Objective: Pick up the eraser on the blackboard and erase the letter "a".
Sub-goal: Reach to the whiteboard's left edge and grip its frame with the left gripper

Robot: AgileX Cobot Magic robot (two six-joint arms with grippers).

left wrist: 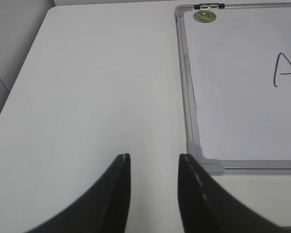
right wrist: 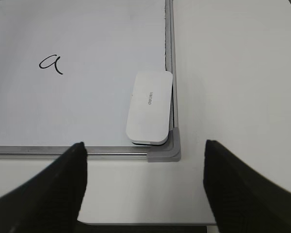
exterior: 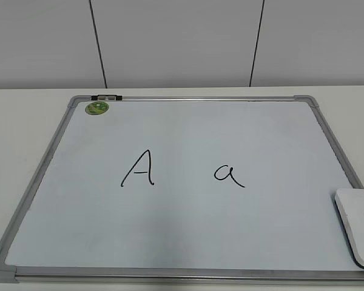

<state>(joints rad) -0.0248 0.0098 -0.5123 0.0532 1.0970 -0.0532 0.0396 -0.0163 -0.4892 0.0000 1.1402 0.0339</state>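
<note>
The blackboard (exterior: 188, 133) is a white board with a grey frame, lying flat on the table. A small handwritten letter "a" (exterior: 229, 174) is right of its middle; it also shows in the right wrist view (right wrist: 51, 63). The white eraser (exterior: 359, 224) lies at the board's near right corner, seen too in the right wrist view (right wrist: 149, 107). My right gripper (right wrist: 144, 148) is open and empty, above the table just short of that corner. My left gripper (left wrist: 153, 162) is open and empty, over bare table left of the board's (left wrist: 242, 87) near left corner.
A capital "A" (exterior: 139, 169) is drawn left of the "a". A round green sticker (exterior: 97, 108) and a black clip (exterior: 106, 97) sit at the board's far left corner. The table's front edge (right wrist: 150, 224) is just below my right gripper. A wall stands behind.
</note>
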